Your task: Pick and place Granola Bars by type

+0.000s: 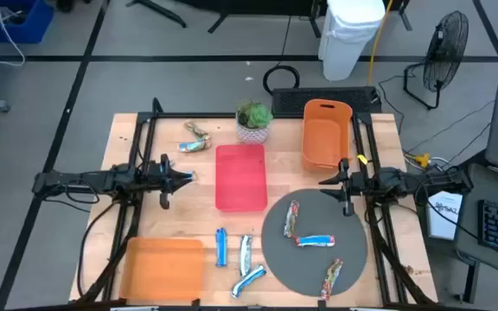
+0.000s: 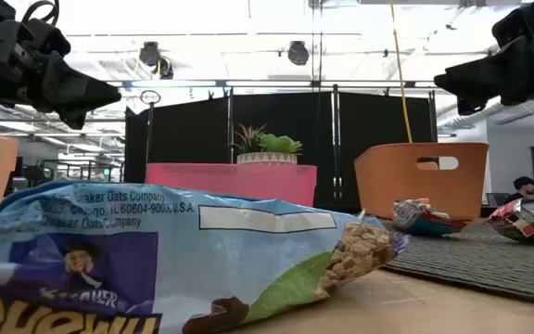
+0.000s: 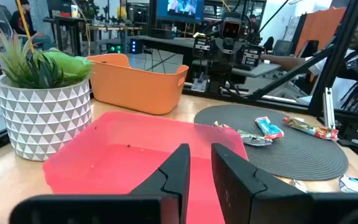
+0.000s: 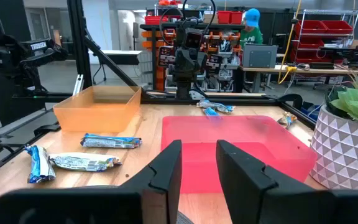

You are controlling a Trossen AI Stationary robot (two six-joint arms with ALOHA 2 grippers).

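Sorting is only beginning, as I judge it: both arms are hovering above the counter (image 1: 379,130) with nothing carried. The left hand (image 1: 188,176) is hanging near the left edge beside the red tray (image 1: 240,177), its fingers (image 3: 179,171) standing slightly apart and grasping nothing. The right hand (image 1: 325,180) is waiting near the right edge, likewise parted a little and bare.

The granola bars (image 1: 315,241) are lying scattered: three brown-and-red or blue ones on the round grey mat (image 1: 275,246), three blue-and-white ones by the front edge beside the flat orange tray (image 1: 162,268), and two toward the back-left corner. Their shiny wrappers are looking crinkled and slippery.

Next, a hand will likely need lowering over one bar, across its narrow width.
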